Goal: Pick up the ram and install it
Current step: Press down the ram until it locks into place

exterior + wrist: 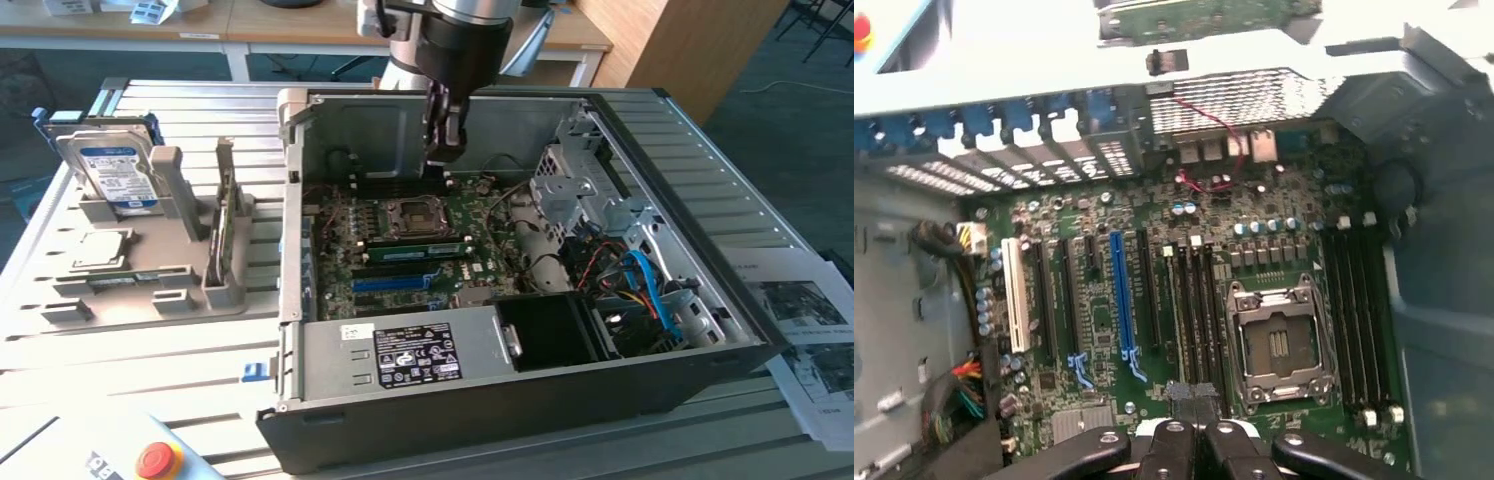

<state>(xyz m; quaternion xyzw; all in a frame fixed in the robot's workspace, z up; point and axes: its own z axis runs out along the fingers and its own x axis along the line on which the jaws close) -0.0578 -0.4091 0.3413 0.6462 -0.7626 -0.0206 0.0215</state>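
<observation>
Ram (416, 247) seated below raised gripper (445, 150)

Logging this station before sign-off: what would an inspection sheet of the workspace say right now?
Surface: slatted metal table carrying an open computer case.
Job's things: ram, a green stick beside the processor socket; whether it is seated cannot be told.
Clutter: hard drive and processor chip in a grey fixture.
Grippers: gripper shut, inside the case over the motherboard.
Cables: blue cable inside the case.
Surroundings: papers, red stop button.
</observation>
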